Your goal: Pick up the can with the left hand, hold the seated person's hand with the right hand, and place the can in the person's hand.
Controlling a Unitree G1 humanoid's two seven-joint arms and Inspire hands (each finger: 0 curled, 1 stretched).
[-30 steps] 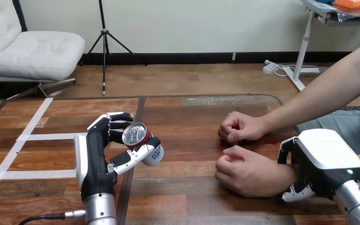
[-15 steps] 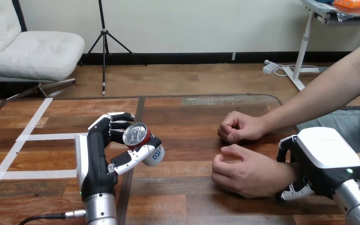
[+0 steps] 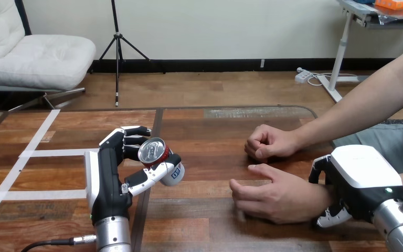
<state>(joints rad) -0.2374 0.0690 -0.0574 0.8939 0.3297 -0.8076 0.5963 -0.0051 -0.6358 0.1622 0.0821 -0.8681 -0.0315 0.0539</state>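
Can [image 3: 156, 157] sits tilted in your left hand [image 3: 107, 178], fingers curled round it, over the desk [image 3: 215, 220]. Your right hand [image 3: 362, 178] wraps its fingers round the person's wrist [image 3: 321, 195]. Placing it in the person's hand [image 3: 273, 197] is not yet done.

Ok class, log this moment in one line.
left hand: shut on drink can | right hand: shut on person's wrist | handover: not yet
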